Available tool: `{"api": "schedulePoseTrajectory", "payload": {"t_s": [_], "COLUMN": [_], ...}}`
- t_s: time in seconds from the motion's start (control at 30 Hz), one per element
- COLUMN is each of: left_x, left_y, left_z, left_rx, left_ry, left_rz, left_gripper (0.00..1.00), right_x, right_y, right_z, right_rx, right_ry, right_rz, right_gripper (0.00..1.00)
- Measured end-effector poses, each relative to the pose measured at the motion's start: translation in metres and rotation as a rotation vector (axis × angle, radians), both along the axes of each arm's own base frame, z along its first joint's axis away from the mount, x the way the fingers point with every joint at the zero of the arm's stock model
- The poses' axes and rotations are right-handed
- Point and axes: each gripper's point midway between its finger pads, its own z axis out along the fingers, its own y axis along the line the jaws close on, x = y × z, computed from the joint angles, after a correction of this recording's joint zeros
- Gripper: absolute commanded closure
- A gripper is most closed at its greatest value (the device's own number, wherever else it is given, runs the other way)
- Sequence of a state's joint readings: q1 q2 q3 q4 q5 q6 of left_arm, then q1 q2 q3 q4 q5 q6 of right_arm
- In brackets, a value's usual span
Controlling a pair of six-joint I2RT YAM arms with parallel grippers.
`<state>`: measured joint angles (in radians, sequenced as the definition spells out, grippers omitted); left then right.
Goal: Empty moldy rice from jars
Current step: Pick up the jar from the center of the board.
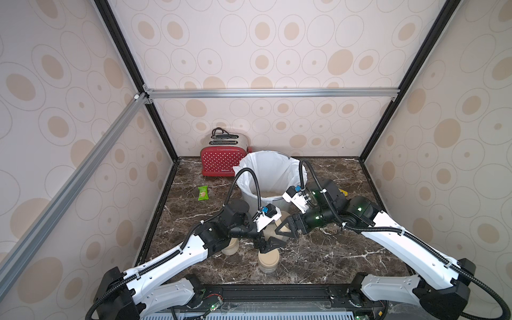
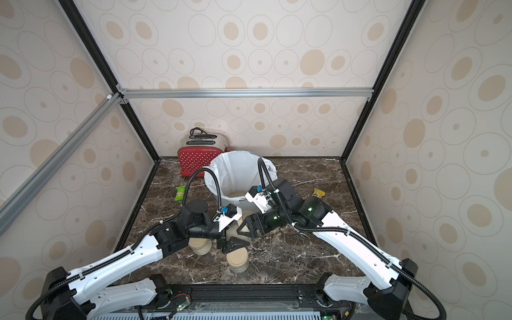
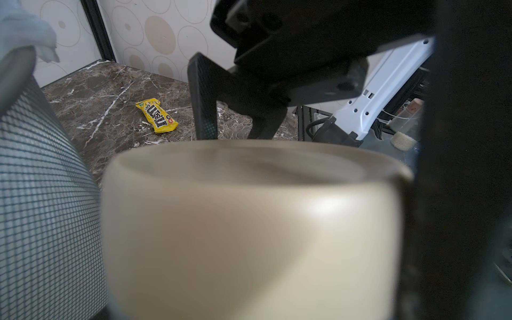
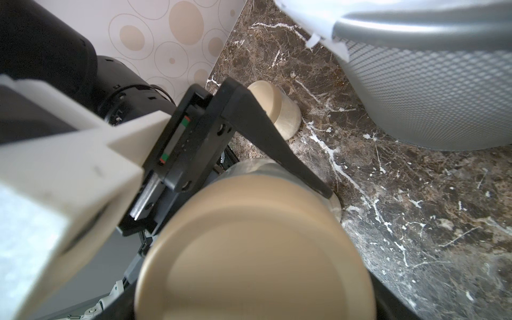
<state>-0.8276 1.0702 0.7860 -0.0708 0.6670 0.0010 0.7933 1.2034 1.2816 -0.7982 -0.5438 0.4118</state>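
two robot hands meet at a lidded jar in front of the bin

seen from above: a dark marble worktop (image 1: 332,249) w/ a grey mesh bin (image 4: 429,88), white-lined, standing about midway along the back edge. some pale rice (image 1: 266,194) lies in its bottom. just in front of the bin, above the worktop's centre, the centre jar (image 4: 255,249) is up in the air, tilted, w/ its beige lid (image 3: 249,221) on; its contents aren't clear. the left hand (image 1: 273,243) is at this jar, one finger lying along the glass side; can't tell if it's clamped. the right hand (image 1: 284,231) is closed around the lid, gripping it. a second jar (image 1: 268,261) stands toward the front edge. a third jar (image 1: 230,246) stands under the left forearm, nearer the left edge. both are lidded.

the step looks like lid removal. to do it well, the left hand should pin the glass low & firm. the right hand should hold square on the lid rim, then lift straight, so the jar tips no further & no grains spill. glass is prob. slick, and the second jar is near enough to get knocked.
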Motion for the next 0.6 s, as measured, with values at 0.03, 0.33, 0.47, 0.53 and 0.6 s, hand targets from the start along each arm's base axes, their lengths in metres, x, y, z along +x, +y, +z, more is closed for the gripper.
{"api": "schedulePoseTrajectory", "payload": {"t_s": [0.03,0.33,0.47,0.53,0.6], "left_x": [0.000,0.009,0.015,0.017,0.019], "left_y": [0.000,-0.001,0.003,0.007,0.009], "left_z": [0.000,0.009,0.021,0.022,0.020], "left_rx": [0.000,-0.027,-0.068,-0.077,-0.075], "left_ry": [0.001,0.001,-0.022,-0.024,-0.018], "left_rz": [0.002,0.067,0.125,0.155,0.180], "left_gripper": [0.60,0.61,0.63,0.64,0.64], "right_x": [0.000,0.007,0.009,0.009,0.009], "right_y": [0.000,0.000,-0.002,-0.005,-0.008], "right_z": [0.001,0.010,0.024,0.031,0.034], "right_rx": [0.001,0.020,0.064,0.087,0.103], "right_ry": [-0.002,-0.049,-0.101,-0.126,-0.144], "right_rz": [-0.002,-0.030,-0.060,-0.081,-0.100], "right_gripper": [0.31,0.00,0.00,0.00,0.00]}}
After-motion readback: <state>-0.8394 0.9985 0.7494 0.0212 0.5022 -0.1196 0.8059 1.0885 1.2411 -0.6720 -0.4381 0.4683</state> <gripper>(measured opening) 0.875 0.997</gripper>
